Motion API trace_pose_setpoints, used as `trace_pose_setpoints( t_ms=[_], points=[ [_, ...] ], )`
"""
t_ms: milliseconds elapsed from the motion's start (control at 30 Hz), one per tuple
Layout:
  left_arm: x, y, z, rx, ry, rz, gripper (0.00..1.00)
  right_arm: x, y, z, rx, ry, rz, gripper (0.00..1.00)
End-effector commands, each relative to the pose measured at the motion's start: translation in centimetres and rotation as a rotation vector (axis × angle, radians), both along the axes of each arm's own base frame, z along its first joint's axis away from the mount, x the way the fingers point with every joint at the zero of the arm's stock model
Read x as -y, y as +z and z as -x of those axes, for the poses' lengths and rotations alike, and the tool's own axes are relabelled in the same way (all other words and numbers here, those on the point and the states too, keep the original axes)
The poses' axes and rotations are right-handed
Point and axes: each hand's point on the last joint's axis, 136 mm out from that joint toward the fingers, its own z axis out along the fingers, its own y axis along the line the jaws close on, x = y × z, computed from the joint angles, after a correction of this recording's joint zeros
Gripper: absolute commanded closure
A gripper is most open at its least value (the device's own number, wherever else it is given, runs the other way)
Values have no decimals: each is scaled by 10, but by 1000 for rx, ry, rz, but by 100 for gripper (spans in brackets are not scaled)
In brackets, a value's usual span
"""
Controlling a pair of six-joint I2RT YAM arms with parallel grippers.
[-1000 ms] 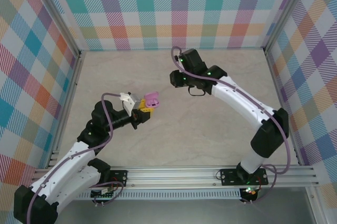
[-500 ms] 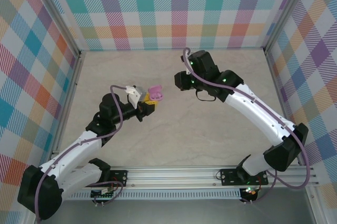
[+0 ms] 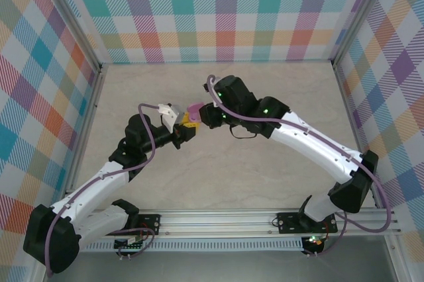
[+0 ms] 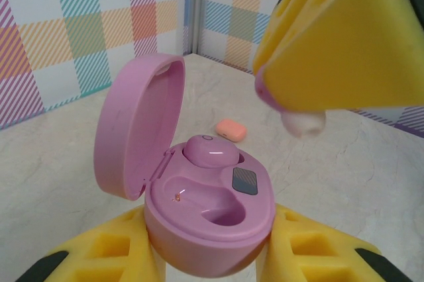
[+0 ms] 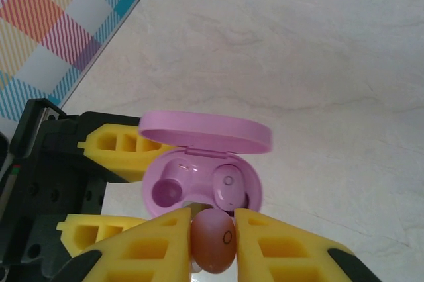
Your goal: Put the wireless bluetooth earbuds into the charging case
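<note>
Right arm has swung left, bringing the right gripper (image 3: 204, 116) up to the open lilac charging case (image 3: 194, 108), which the left gripper (image 3: 186, 128) clamps by its base above the table's middle. The right fingers pinch one earbud (image 5: 213, 245) just above the case's rim. A second earbud (image 5: 228, 183) is already seated.

Recommended: shift the held earbud over the empty socket (image 5: 165, 192), square it to the well, lower gently, and release only once it is seated, with the case held steady.

No brand or writing legible, only a small ring mark on each earbud.
</note>
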Motion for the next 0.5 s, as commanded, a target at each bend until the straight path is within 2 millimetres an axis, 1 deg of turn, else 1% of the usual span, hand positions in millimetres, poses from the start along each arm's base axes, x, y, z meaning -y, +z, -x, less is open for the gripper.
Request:
trace_pose_setpoints(
  t_ms=[0, 200, 467],
  points=[
    [1, 23, 0, 55, -4, 44, 83, -14, 11, -1, 28, 18, -31, 79],
    [0, 21, 1, 52, -4, 43, 83, -26, 12, 0, 37, 46, -22, 79],
    [0, 20, 3, 53, -8, 46, 83, -33, 4, -3, 28, 51, -4, 79]
  ],
)
